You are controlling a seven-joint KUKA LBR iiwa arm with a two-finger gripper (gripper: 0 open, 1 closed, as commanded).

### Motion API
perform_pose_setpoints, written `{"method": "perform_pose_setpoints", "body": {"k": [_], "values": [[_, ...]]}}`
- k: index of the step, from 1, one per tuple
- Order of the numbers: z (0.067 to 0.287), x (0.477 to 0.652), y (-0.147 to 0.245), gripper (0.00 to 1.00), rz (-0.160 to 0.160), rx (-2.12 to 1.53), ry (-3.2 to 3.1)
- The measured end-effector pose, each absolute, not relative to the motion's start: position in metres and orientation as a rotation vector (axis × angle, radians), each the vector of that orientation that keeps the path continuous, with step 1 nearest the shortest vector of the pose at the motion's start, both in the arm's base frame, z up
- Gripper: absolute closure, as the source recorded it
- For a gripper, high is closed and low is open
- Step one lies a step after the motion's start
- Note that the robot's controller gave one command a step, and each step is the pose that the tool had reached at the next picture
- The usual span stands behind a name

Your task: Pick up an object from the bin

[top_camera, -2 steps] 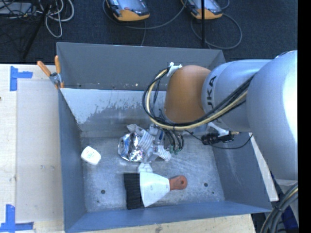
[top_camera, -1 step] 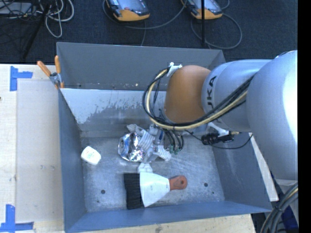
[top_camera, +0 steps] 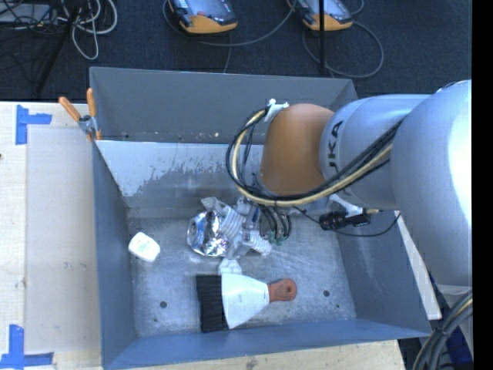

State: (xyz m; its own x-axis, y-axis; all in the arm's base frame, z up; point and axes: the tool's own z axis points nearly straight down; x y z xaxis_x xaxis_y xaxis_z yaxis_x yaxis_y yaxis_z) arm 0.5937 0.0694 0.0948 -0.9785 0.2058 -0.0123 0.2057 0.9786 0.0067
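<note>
The arm [top_camera: 385,153] comes in from the right. Under its orange cover [top_camera: 296,149] the gripper [top_camera: 248,231] is low in the middle of the grey bin [top_camera: 115,284]. Just at its left side lies a crumpled silver thing [top_camera: 205,234], shiny like foil, touching it or nearly so. I cannot tell whether the gripper is open or closed, or has hold of anything. Nearer to the front wall lies a brush [top_camera: 245,295] with black bristles and an orange-brown handle. Further left a small white piece [top_camera: 144,246] lies alone.

Grey bin [top_camera: 323,272] holds white block [top_camera: 144,246], foil wad [top_camera: 206,234], brush [top_camera: 243,297].
</note>
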Motion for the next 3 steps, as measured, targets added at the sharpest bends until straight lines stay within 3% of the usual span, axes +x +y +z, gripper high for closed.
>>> {"method": "perform_pose_setpoints", "body": {"k": [1,3], "values": [[0.096,0.594,0.069,1.0,0.008,0.324,3.113],[0.117,0.59,0.069,1.0,0.0,0.323,3.128]]}}
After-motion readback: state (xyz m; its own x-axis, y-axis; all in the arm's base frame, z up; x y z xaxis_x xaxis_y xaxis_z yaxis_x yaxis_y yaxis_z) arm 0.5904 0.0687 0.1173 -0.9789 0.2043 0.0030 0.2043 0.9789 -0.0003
